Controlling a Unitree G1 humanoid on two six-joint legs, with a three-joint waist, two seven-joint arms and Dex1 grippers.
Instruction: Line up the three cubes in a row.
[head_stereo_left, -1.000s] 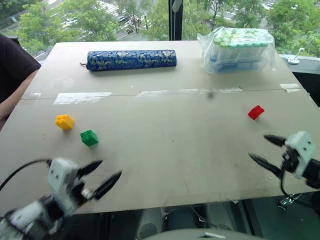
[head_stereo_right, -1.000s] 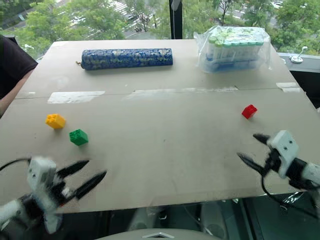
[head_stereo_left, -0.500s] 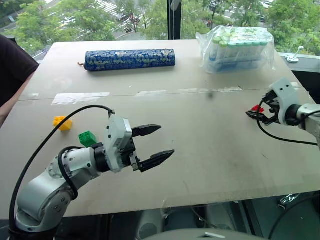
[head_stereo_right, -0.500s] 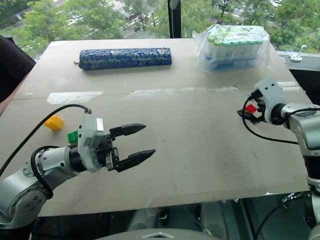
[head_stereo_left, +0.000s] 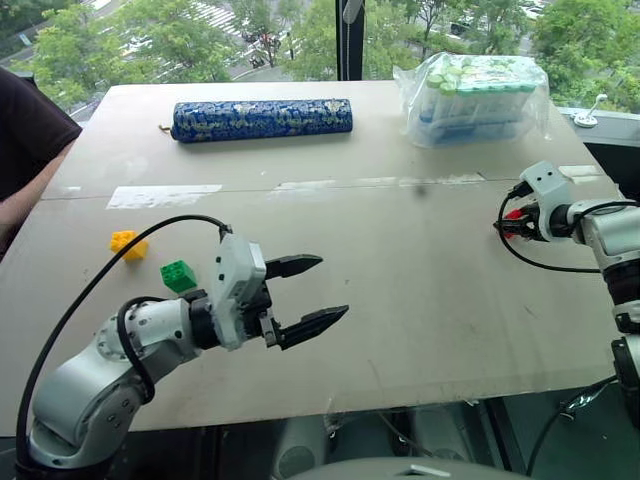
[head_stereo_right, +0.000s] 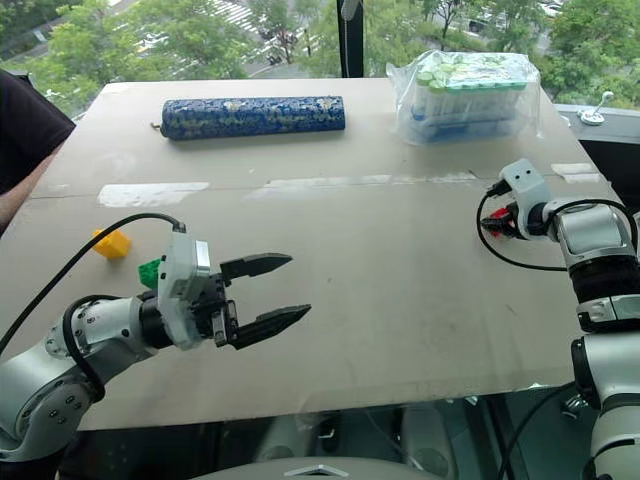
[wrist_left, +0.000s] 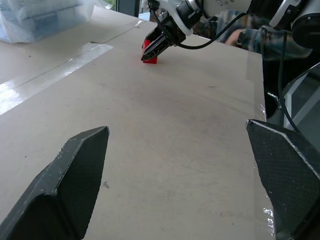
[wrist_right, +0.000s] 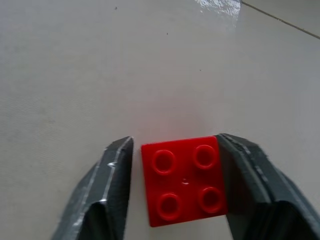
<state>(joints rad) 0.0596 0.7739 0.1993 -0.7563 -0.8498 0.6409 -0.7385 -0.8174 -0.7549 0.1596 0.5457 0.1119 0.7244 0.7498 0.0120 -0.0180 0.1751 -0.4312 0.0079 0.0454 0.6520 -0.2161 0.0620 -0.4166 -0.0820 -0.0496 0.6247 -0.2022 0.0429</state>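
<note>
The red cube (wrist_right: 184, 180) lies studs-up on the table near its right edge. My right gripper (head_stereo_left: 507, 222) is down at the table, closing on the red cube (head_stereo_left: 514, 214), one finger at each side. The yellow cube (head_stereo_left: 127, 243) and the green cube (head_stereo_left: 178, 275) sit close together at the table's left. My left gripper (head_stereo_left: 332, 288) hovers open and empty above the table's front middle, just right of the green cube. In the left wrist view its open fingers (wrist_left: 75, 175) point toward the red cube (wrist_left: 150, 52) between the other gripper's fingers.
A long blue patterned roll (head_stereo_left: 262, 118) lies at the back left and a plastic-wrapped pack of bottles (head_stereo_left: 478, 95) at the back right. A person's arm (head_stereo_left: 25, 150) rests past the left edge. A tape seam (head_stereo_left: 165, 195) crosses the table.
My right gripper reached forward to the red cube and is closing on it. My left arm rose and swung right over the table, then held still.
</note>
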